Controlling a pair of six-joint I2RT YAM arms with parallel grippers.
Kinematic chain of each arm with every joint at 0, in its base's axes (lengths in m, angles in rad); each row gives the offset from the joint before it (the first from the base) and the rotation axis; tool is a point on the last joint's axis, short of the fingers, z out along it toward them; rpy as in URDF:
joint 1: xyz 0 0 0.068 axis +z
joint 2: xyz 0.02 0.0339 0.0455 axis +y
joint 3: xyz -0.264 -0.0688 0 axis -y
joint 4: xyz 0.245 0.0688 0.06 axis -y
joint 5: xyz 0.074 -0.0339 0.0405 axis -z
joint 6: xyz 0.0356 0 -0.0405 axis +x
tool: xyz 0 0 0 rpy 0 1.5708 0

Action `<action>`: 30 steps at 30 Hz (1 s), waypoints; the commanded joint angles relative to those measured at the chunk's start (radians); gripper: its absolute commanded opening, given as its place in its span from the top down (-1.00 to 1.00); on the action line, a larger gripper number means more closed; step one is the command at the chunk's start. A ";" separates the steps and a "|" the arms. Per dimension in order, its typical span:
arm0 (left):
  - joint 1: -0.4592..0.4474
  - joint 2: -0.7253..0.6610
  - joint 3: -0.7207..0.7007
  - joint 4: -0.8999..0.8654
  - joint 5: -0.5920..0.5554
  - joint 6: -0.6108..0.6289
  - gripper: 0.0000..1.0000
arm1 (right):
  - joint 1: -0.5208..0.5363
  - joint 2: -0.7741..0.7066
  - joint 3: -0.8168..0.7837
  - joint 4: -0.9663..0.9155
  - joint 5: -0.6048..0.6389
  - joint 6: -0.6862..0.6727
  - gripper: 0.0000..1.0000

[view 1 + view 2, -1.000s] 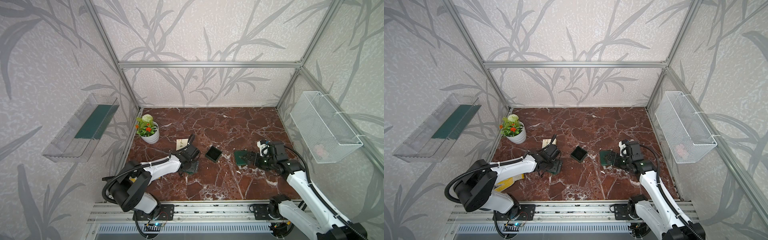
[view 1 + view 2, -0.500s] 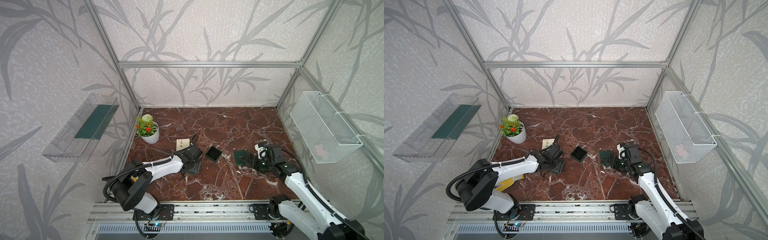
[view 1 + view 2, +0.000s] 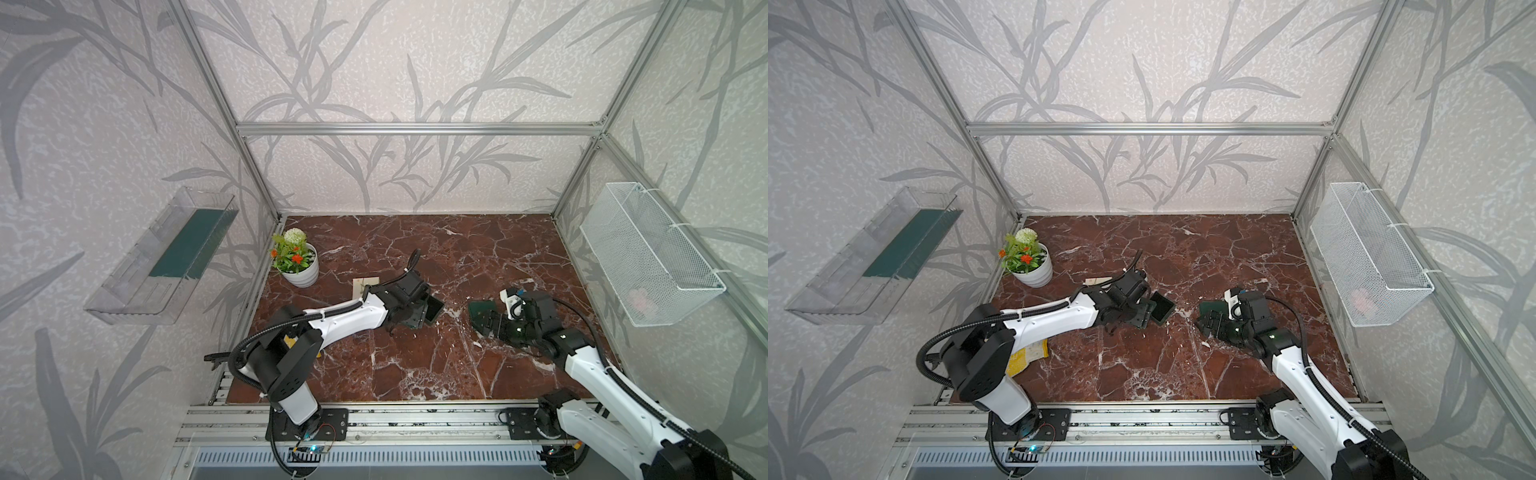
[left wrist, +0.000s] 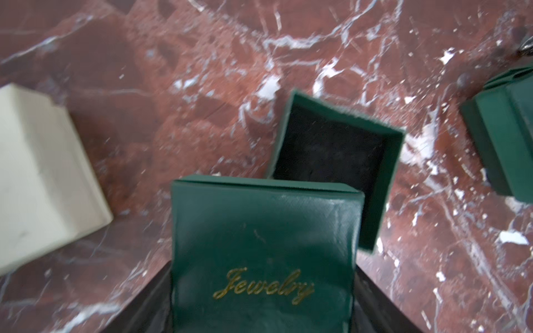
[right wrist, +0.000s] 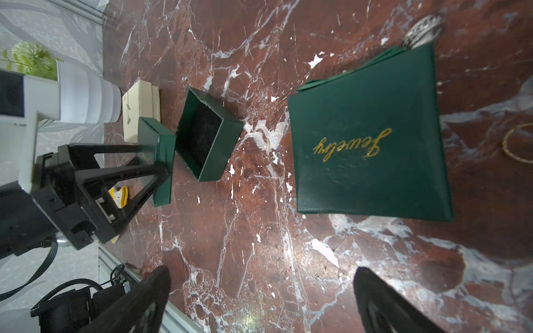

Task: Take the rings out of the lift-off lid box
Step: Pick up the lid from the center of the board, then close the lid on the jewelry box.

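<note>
The rings cannot be placed with certainty. The open lift-off lid box [image 4: 388,187] sits on the marble table [image 3: 415,365] near its middle, and its black lining is too dark to show anything inside. The left wrist view is also blurred. In the right wrist view a thin gold hoop [image 5: 504,142] lies flat on the marble, apart from that box and cut by the frame edge. Whether it is one of the rings cannot be told.

The box's green lid [image 4: 265,225], lettered "Jewelry" in gold, stands tilted on edge just beside the box. The left gripper [image 4: 264,276] is clamped on the lid, with a dark finger on either side. Whether the lid touches the box wall is unclear.

A larger flat green case [image 5: 369,144] with the same gold lettering lies closed on the marble, well apart from the open box. A silvery piece [image 5: 422,28] shows at its far corner, partly hidden. The right gripper [image 5: 261,271] hangs low just short of this case, its fingers spread wide with bare marble between them.

A cream box [image 4: 37,173] rests near the lid, on the side away from the case. Beyond it, a white pot of flowers [image 3: 301,270] stands by the left wall. In a top view a yellow packet [image 3: 1030,357] lies under the left arm.
</note>
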 commanded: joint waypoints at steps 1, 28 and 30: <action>-0.024 0.049 0.068 -0.045 -0.026 0.029 -0.52 | 0.005 0.006 0.011 0.024 0.009 -0.004 -0.98; -0.083 0.255 0.292 -0.113 -0.123 0.194 -0.52 | 0.005 0.045 0.024 -0.018 0.050 -0.035 -0.99; -0.083 0.255 0.286 -0.105 -0.117 0.197 -0.54 | 0.005 0.047 0.023 -0.019 0.051 -0.035 -0.99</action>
